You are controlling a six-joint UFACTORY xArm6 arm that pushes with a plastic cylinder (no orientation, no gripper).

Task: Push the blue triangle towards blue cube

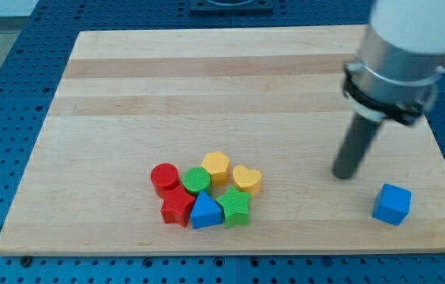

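While my tip (pixel 343 174) rests on bare board, touching no block, the blue cube (pixel 392 204) sits just to its lower right. Well apart to the left, the blue triangle (pixel 204 211) lies packed between a red star (pixel 177 207) and green star (pixel 236 207).
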